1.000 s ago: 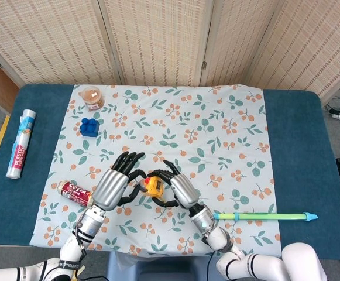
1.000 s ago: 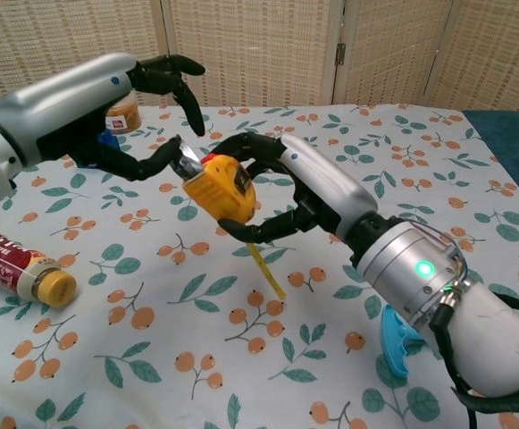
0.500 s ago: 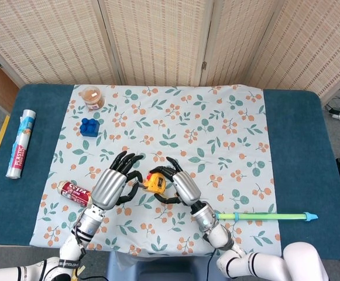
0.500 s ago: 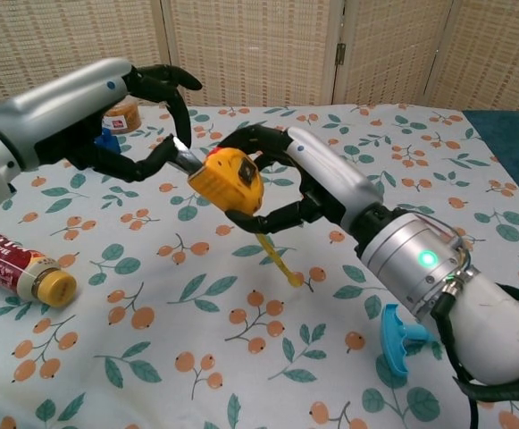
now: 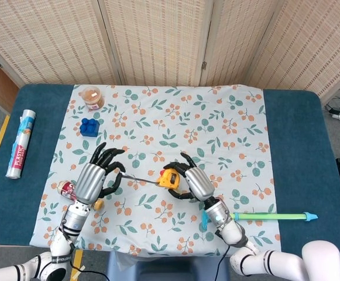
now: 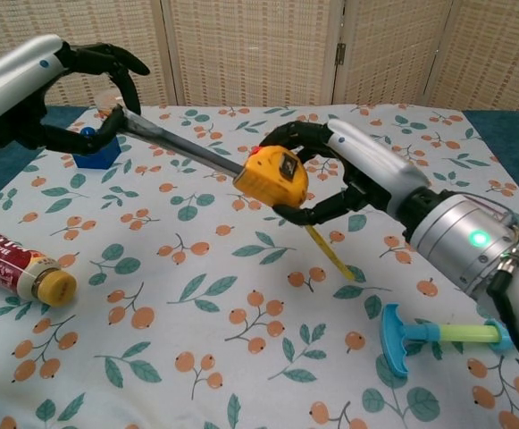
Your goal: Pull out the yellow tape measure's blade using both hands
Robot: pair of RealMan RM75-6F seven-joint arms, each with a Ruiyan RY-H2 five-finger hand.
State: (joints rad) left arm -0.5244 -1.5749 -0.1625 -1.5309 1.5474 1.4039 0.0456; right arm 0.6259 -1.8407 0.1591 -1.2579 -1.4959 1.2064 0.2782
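The yellow tape measure (image 6: 275, 175) is held in the air, its blade (image 6: 180, 145) drawn out leftward, strap dangling below.

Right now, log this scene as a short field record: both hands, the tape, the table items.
left hand: pinches the blade's end
right hand: holds the yellow tape measure above the cloth
blade: drawn out between the hands
table items: bottle, blue block, lidded jar, green and blue stick, roll
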